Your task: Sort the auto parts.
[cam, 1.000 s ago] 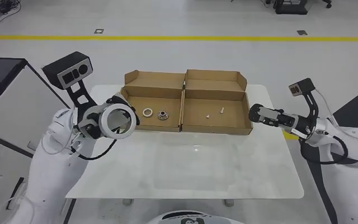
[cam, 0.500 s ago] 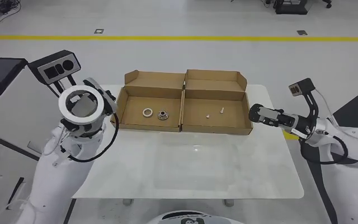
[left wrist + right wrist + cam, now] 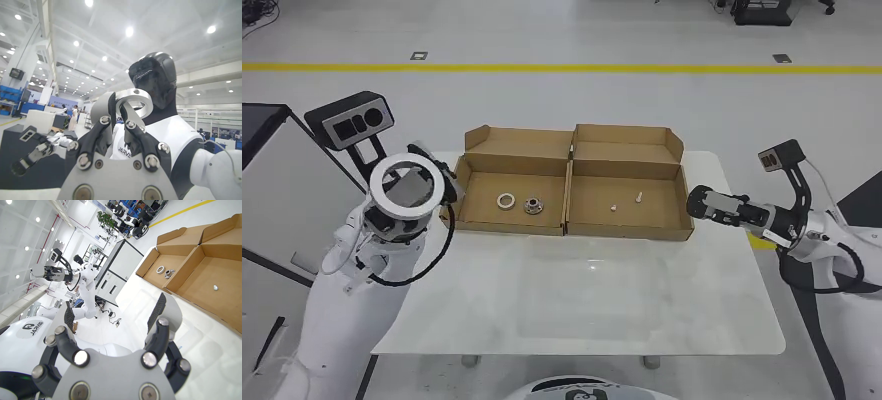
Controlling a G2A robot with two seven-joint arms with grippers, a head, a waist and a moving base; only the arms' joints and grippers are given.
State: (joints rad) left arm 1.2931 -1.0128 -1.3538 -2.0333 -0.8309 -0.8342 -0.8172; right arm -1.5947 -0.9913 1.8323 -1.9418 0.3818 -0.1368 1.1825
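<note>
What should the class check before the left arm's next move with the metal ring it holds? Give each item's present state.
1. Grip: left jaws shut on the metal ring, one inside its bore and one outside: ok.
2. Ring above a box: it is held up near the left edge of the table, short of the left box: not ok.
3. Room in the left box: bare floor around the washer and flanged hub: ok.
4. Right jaws out of the way: open, empty, at the outer end of the right box: ok.
5. Whether the grip will hold through a swing: cannot tell.
</note>
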